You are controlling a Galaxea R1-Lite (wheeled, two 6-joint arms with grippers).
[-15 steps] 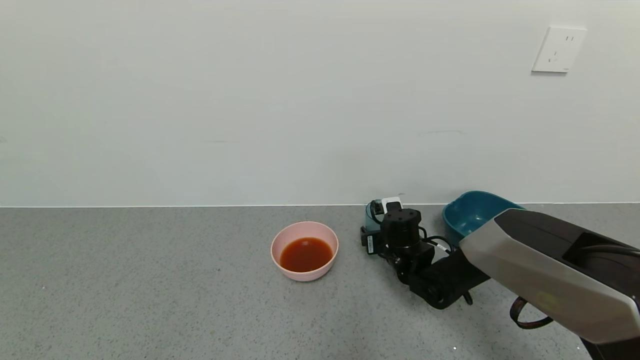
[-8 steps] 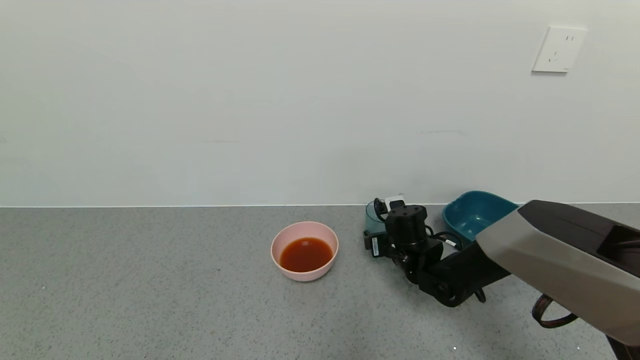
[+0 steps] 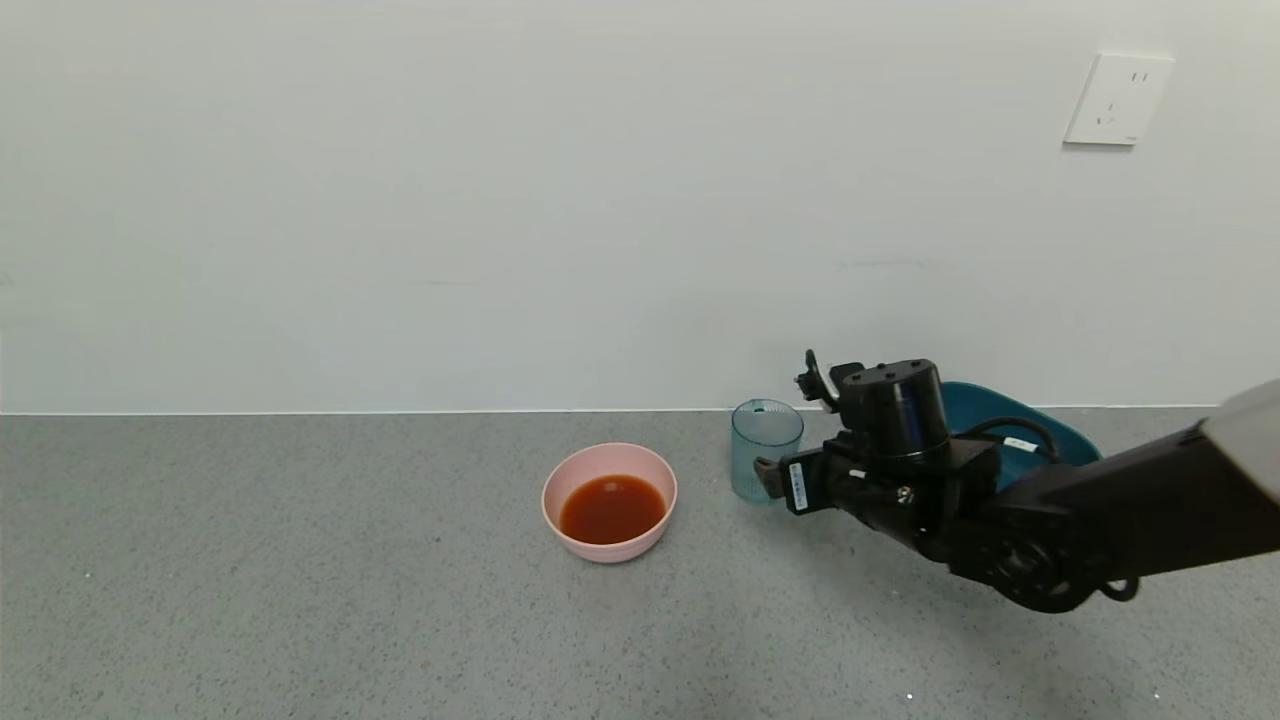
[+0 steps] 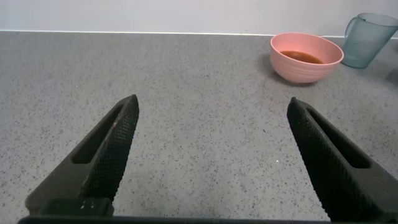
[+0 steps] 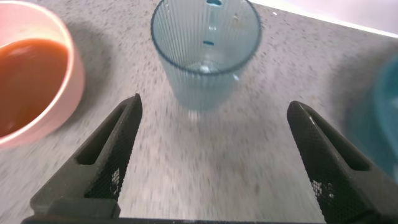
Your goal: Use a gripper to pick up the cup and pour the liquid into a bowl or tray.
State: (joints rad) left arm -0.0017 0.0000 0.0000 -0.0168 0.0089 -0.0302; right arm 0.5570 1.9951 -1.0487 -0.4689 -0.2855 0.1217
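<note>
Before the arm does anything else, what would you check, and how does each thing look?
1. Liquid in the pink bowl: ok.
2. Cup upright and empty on the counter: ok.
3. Right gripper fingers open, not touching the cup: ok.
4. Bowl upright, no spill visible around it: ok.
5. Left gripper open, holding nothing, away from the bowl: ok.
6. Teal tub contents, mostly hidden behind the right arm: cannot tell.

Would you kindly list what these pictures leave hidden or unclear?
- Teal tub: head view, mostly hidden behind the right arm; blurred and cut by the edge in the right wrist view.
- Right gripper in the head view: its wrist partly covers the fingers.
- Left gripper: outside the head view.
- Cup base: blurred.
</note>
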